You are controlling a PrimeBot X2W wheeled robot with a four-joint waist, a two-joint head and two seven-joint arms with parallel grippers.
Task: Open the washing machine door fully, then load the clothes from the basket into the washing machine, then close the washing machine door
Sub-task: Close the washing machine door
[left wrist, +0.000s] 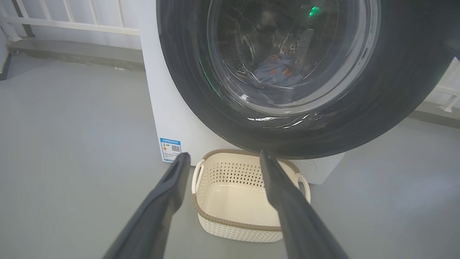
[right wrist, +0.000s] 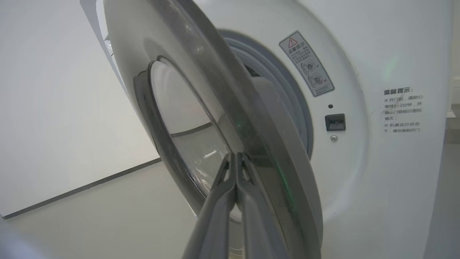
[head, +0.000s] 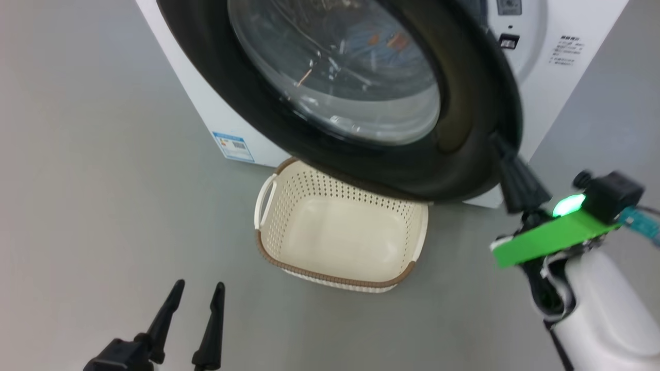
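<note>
The washing machine door (head: 464, 129) stands ajar, its free edge a little way off the white washing machine (head: 546, 93). My right gripper (head: 497, 140) is shut, fingers pressed together, with the tips against the door's outer rim (right wrist: 230, 93) near that free edge; the same gripper (right wrist: 236, 154) holds nothing. Through the glass, the clothes (left wrist: 276, 72) lie inside the drum, light blue with orange figures. The basket (head: 335, 281) sits empty on the floor under the door. My left gripper (head: 200, 284) is open, low and left of the basket, and points at it (left wrist: 222, 154).
The door latch slot (right wrist: 335, 122) and a warning sticker (right wrist: 307, 64) sit on the machine's front right. A blue label (head: 233, 147) marks its lower left corner. Grey floor spreads to the left and front. A white railing (left wrist: 72, 25) runs behind.
</note>
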